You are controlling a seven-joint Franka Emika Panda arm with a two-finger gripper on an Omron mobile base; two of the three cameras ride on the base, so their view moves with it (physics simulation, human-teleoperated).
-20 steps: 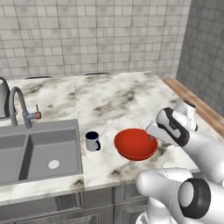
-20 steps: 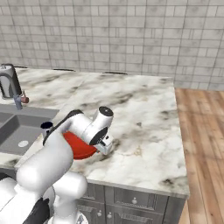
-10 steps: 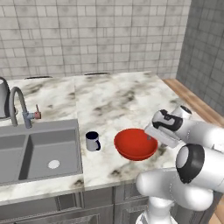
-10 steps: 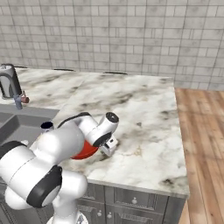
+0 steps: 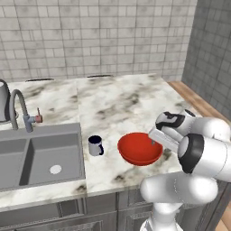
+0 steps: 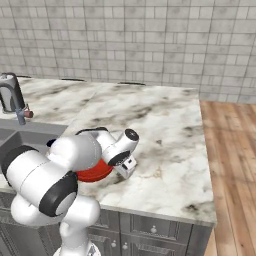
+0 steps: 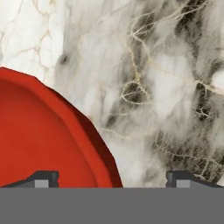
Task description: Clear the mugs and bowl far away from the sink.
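At the far left of the left base view, a curved metal tap [image 5: 20,108] is arching over the grey double-basin sink [image 5: 38,155], which is filling the lower left of the frame, set into the marble surface [image 5: 122,101]. Just right of the sink's edge, left of centre, a light grey mug [image 5: 95,145] with a dark navy inside and handle is standing upright on the surface. Right of the mug and apart from it, at centre frame, the glossy red bowl [image 5: 140,148] is sitting upright near the front edge of the surface. At the bowl's right rim, the white arm's pincer [image 5: 155,140] is reaching down, its body rising from the lower right of the frame.

In the right base view, the tap [image 6: 12,100] is standing at the upper left edge, and the arm's bulk is covering most of the bowl [image 6: 95,171], whose red rim is showing at lower centre left, while the pincer [image 6: 126,167] is pointing down beside it.

In the hand view, the bowl [image 7: 39,140] is occupying the lower left, with veined marble [image 7: 166,87] spreading across the right. The two dark fingertips [image 7: 43,178] are standing wide apart at the bottom edge, one over the bowl's red inside and one over bare marble, straddling the rim and clamped on nothing.
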